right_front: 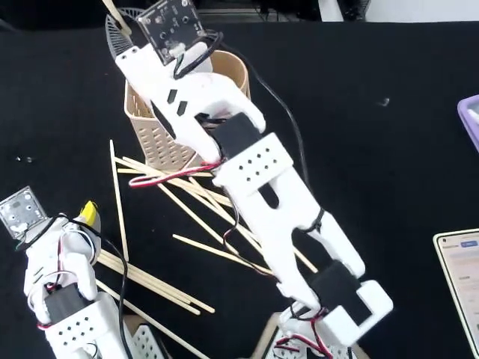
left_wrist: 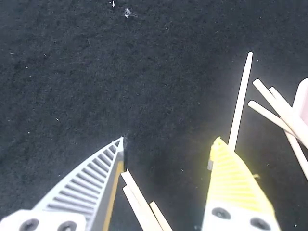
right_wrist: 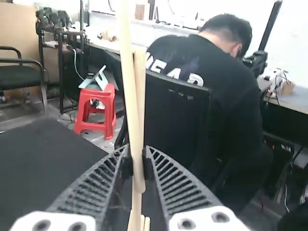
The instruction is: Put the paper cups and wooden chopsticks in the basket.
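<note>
1. High view: The basket (right_front: 153, 134) stands on the black tabletop (right_front: 374, 149), near the far edge and left of the middle. The right arm extends from the near edge across the basket. The right pincer (right_front: 118, 31) sits above the basket's far-left rim, at the far edge of the tabletop, with the held chopsticks (right_front: 112, 11) projecting from it. The loose chopsticks (right_front: 194, 206) lie fanned out on the tabletop between the basket and the near edge. The left pincer (right_front: 89, 212) is low over the tabletop near the left edge.
2. Left wrist view: The left pincer (left_wrist: 169, 140) has its fingers apart and holds nothing. Several ends of the loose chopsticks (left_wrist: 139, 202) lie on the tabletop between the grey finger (left_wrist: 91, 192) and the yellow finger (left_wrist: 236, 183).
3. Right wrist view: The right pincer (right_wrist: 137, 154) is clamped on the held chopsticks (right_wrist: 127, 72). These are two sticks side by side, extending straight out past the fingertips.
</note>
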